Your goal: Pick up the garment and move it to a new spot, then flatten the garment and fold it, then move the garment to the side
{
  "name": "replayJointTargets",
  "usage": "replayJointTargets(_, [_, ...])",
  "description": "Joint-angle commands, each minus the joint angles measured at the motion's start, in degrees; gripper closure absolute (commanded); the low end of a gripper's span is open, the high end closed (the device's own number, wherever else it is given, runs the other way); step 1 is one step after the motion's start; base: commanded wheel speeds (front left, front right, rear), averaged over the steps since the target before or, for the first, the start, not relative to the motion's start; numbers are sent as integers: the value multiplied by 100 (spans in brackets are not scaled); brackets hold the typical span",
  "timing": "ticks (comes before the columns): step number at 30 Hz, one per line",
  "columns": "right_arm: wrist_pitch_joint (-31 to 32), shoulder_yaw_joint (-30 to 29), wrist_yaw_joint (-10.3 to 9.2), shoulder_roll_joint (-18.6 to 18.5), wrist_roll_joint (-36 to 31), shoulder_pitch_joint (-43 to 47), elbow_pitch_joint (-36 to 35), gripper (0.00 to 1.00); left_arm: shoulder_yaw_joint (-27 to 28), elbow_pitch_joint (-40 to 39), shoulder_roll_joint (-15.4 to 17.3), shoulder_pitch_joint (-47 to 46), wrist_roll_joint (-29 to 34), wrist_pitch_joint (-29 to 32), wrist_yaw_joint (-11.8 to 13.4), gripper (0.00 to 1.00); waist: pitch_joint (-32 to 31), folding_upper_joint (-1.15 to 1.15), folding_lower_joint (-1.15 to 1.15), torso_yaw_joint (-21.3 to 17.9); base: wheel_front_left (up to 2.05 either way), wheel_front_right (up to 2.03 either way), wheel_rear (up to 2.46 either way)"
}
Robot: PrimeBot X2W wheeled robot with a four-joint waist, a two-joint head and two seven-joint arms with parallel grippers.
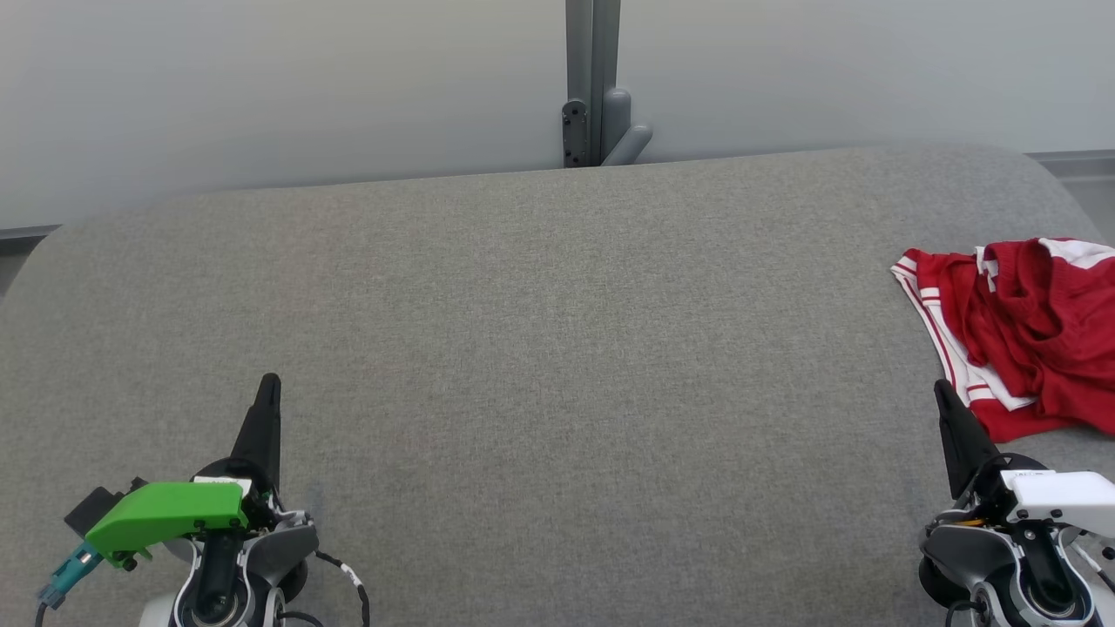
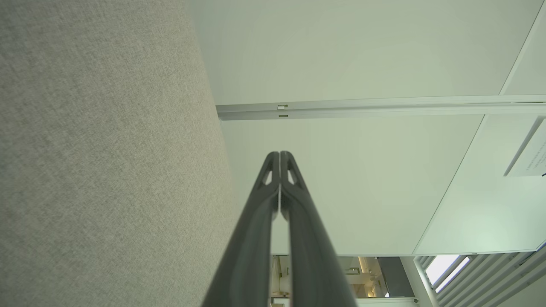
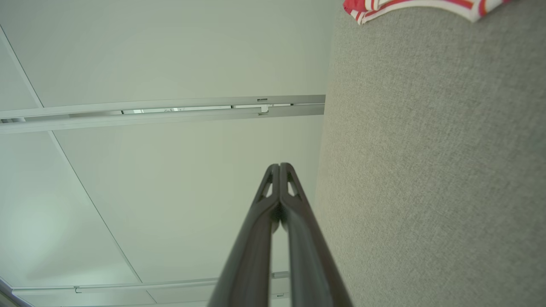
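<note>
At the far right edge of the grey fabric worktop point(image 1: 557, 348), the red garment point(image 1: 1028, 335) with white striped trim is lying crumpled in a heap. The left claw point(image 1: 270, 385) is sitting at the near left, fingers pressed together and holding nothing. The right claw point(image 1: 942, 390) is pointing just beside the garment's near edge, likewise pinched closed and empty.

Grey fabric surface point(image 1: 540, 331) under crumpled red garment point(image 1: 1028, 331)
</note>
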Motion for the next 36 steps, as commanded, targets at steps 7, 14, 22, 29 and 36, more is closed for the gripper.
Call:
replayJointTargets(7, [13,-17,2,-14,16,-57,13,100,19,-1,5,-71,-14,7,-31,100,0,0,0,0,0,0,0])
replayJointTargets(14, [14,-18,2,-14,15,-58,13,100,19,-1,5,-71,-15,7,-31,100,0,0,0,0,0,0,0])
replayJointTargets(22, [16,-19,2,-12,13,-58,13,100,19,-2,5,-70,-15,6,-31,100,0,0,0,0,0,0,0])
replayJointTargets(29, [18,-20,2,-11,11,-58,13,100,18,-2,5,-70,-16,6,-31,100,0,0,0,0,0,0,0])
replayJointTargets(36, [18,-20,2,-10,10,-58,13,100,18,-2,5,-70,-15,6,-31,100,0,0,0,0,0,0,0])
